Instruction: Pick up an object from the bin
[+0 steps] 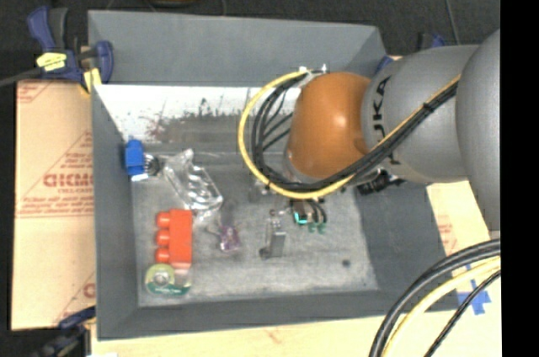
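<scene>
End effector [273,239], grip state unclear, is being held over the bin [341,263]; the purple trinket [227,239] at its nine o'clock is likely light and best pinched midway.

The bin [253,44] is plain grey, its floor speckled. In it lie a bright blue piece [134,159], a clear glassy wrapper [195,183], an orange-red block [174,235], a pale green-and-white roll [167,279] and a small purple bit [227,239]. The arm's cover [328,124] is orange, its cables [243,132] yellow and black.
</scene>
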